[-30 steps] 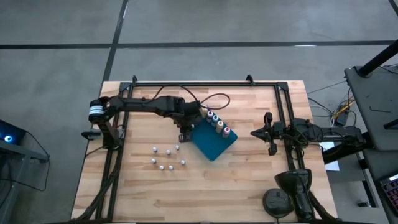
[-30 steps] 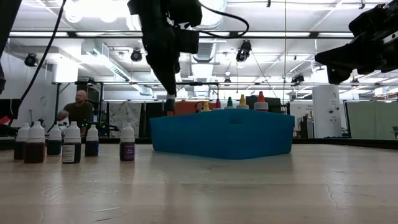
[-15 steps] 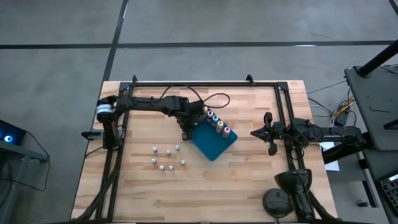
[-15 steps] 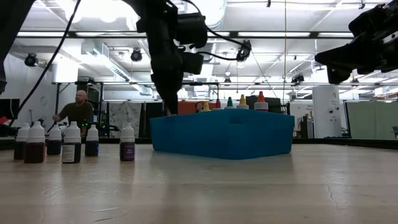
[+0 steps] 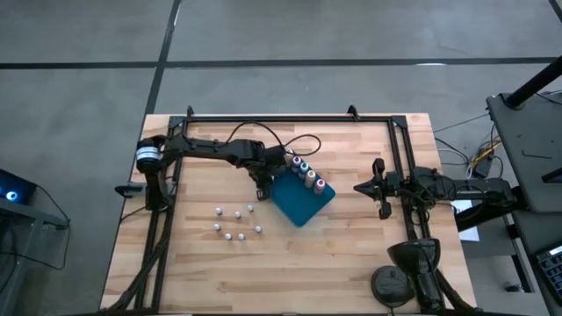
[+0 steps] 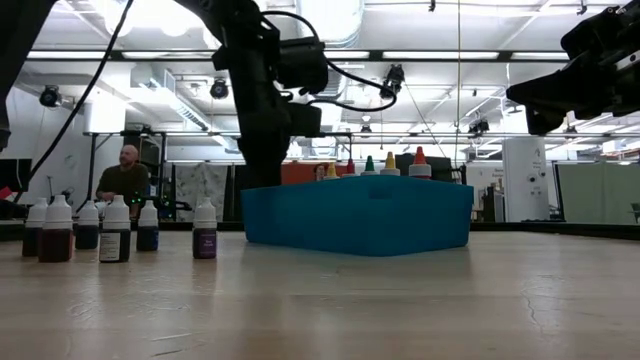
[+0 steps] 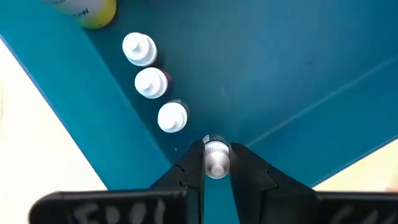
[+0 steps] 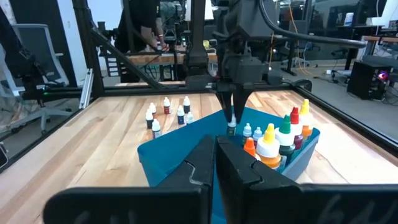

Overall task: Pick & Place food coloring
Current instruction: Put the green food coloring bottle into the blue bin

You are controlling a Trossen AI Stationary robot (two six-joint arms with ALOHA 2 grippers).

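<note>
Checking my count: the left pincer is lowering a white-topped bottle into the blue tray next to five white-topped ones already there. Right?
Not quite: three white-topped bottles already stand in the blue tray, not five, as the left wrist view shows. The left pincer does hold a white-topped bottle over the tray corner.

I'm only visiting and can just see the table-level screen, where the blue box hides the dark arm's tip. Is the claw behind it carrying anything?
Observer: Yes. The left claw is shut on a held bottle with a white top, over an inner corner of the blue tray.
Operator: Are there any small ones inside the box? I only see coloured tops poking out.
Observer: Yes, three white-topped bottles stand in a row along one inner wall.
Operator: And the arm at my upper right?
Observer: From above, the right claw is shut and empty, well clear of the tray on its right.
</note>
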